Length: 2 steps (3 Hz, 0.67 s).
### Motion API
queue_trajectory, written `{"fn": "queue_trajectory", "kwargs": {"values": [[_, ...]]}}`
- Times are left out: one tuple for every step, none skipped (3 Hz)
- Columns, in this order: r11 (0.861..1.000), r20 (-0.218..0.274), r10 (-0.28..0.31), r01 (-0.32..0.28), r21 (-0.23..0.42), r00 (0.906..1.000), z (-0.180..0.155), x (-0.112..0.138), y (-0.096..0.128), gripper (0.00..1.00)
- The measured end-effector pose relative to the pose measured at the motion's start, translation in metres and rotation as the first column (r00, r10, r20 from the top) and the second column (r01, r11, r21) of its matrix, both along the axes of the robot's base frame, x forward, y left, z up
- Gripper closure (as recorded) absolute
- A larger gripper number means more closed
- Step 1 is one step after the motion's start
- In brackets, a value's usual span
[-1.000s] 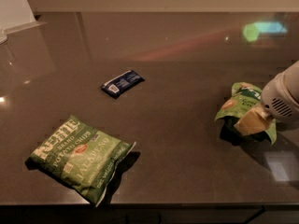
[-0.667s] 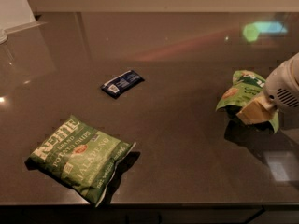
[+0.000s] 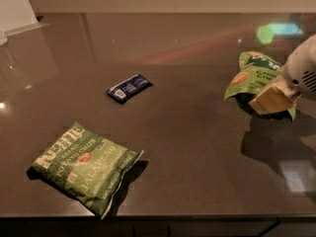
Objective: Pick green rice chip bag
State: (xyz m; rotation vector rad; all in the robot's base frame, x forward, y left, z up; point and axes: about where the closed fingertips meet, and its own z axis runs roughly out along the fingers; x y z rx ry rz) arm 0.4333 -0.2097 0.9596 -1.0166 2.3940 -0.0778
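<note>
The green rice chip bag [image 3: 251, 76] hangs crumpled at the right, lifted off the dark countertop [image 3: 197, 147], with its shadow on the surface below. My gripper [image 3: 270, 98], white arm with tan fingers [image 3: 269, 97], comes in from the right edge and is shut on the bag's lower right part. The bag's right side is hidden behind the fingers.
A larger green Kettle jalapeño chip bag [image 3: 86, 167] lies flat at the front left near the counter's front edge. A small dark blue packet [image 3: 129, 88] lies mid-counter. A white object [image 3: 15, 9] stands at the back left corner.
My gripper has risen and moved slightly back with the green rice chip bag in it. The bag now hangs higher above its shadow. The other two packets have not moved.
</note>
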Motion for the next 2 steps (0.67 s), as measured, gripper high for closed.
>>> {"fn": "queue_trajectory", "kwargs": {"values": [[0.998,0.037,0.065,-0.065,0.002,0.9972,0.03,-0.003,0.014,1.0],[0.994,0.055,0.107,-0.107,-0.001,0.9928,0.046,-0.004,0.023,1.0]]}}
